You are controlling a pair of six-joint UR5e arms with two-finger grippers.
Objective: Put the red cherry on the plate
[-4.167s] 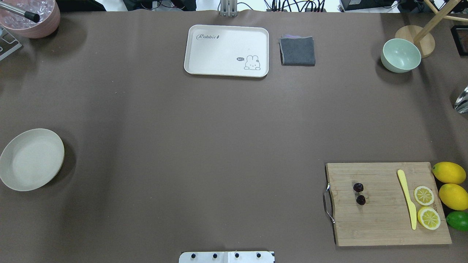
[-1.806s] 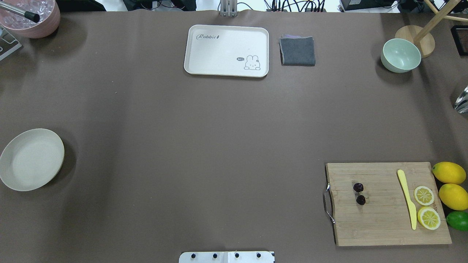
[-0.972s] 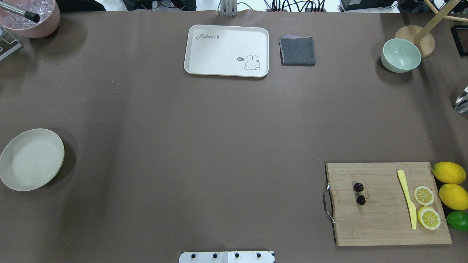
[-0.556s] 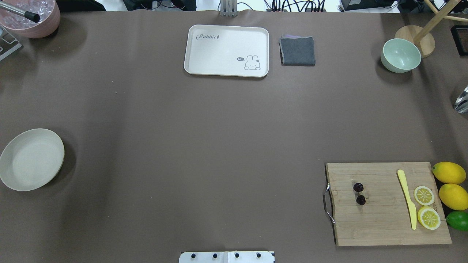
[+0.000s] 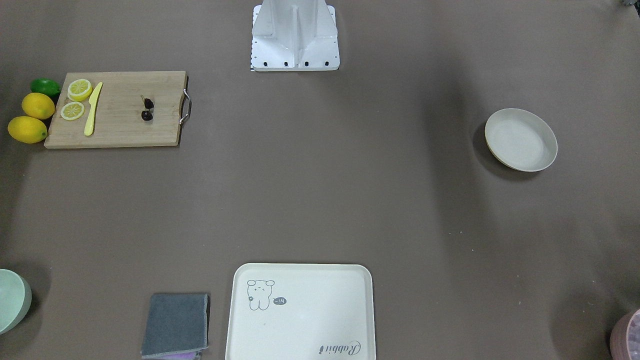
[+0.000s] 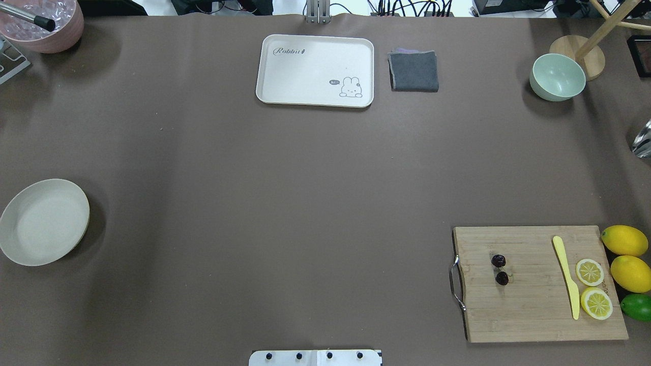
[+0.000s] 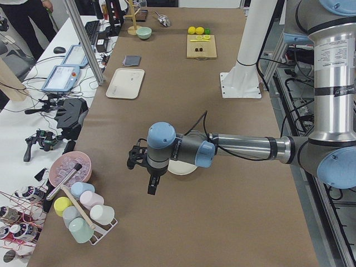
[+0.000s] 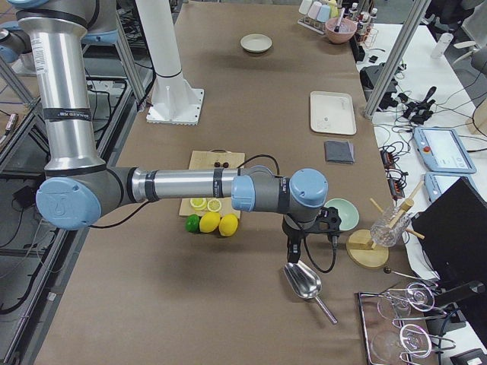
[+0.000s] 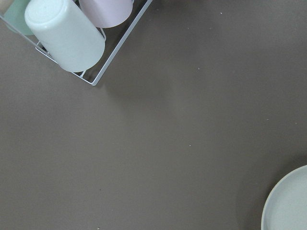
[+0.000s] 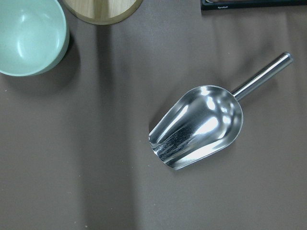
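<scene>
The red cherry (image 6: 500, 269), a tiny dark pair, lies on the left half of the wooden cutting board (image 6: 539, 305); it also shows as the cherry (image 5: 147, 109) from the front. The cream plate (image 6: 45, 222) sits far off at the table's left edge and holds nothing; its rim (image 9: 288, 206) enters the left wrist view. My left gripper (image 7: 151, 188) hangs beside the plate, past the table's left end of the overhead view. My right gripper (image 8: 293, 247) hangs above a metal scoop (image 10: 199, 127). For both I cannot tell whether they are open or shut.
On the board lie a yellow knife (image 6: 567, 277) and two lemon slices (image 6: 592, 287); lemons and a lime (image 6: 635, 306) sit beside it. A rabbit tray (image 6: 315, 70), grey cloth (image 6: 414, 71) and green bowl (image 6: 557, 77) stand at the back. A cup rack (image 9: 72, 38) is near the left gripper.
</scene>
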